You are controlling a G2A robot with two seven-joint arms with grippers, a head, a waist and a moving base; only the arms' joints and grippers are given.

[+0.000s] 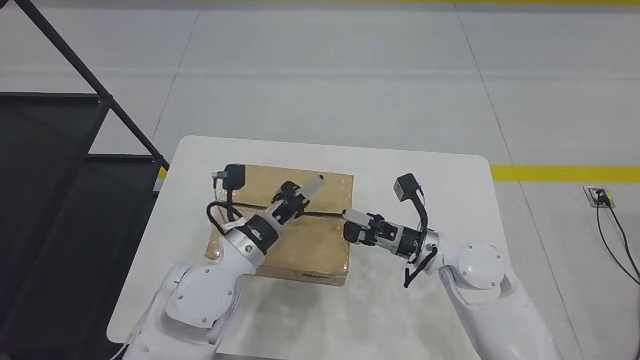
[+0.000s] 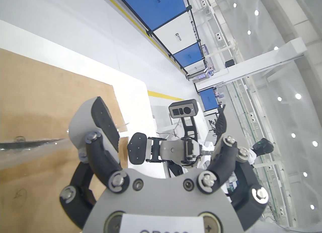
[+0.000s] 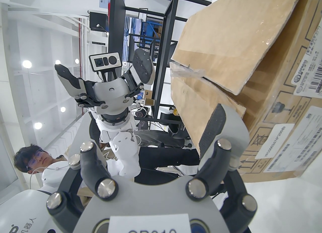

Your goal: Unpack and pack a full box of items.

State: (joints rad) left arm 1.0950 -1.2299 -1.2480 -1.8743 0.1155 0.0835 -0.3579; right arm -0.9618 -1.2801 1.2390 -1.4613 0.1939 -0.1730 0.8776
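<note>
While the cardboard box (image 1: pixel 310 248) sits lower centre in the top view, your left claw (image 1: pixel 303 190) hangs wide open over its top and your right claw (image 1: pixel 352 228), also wide, at its right edge.

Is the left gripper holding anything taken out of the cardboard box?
No. In the left wrist view the left gripper stands wide open over the top of the cardboard box and grips nothing.

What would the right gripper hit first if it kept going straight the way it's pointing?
Most likely the cardboard box: the right gripper points at its top edge by the flap seam. Depth is unclear, so it might skim over.
</note>
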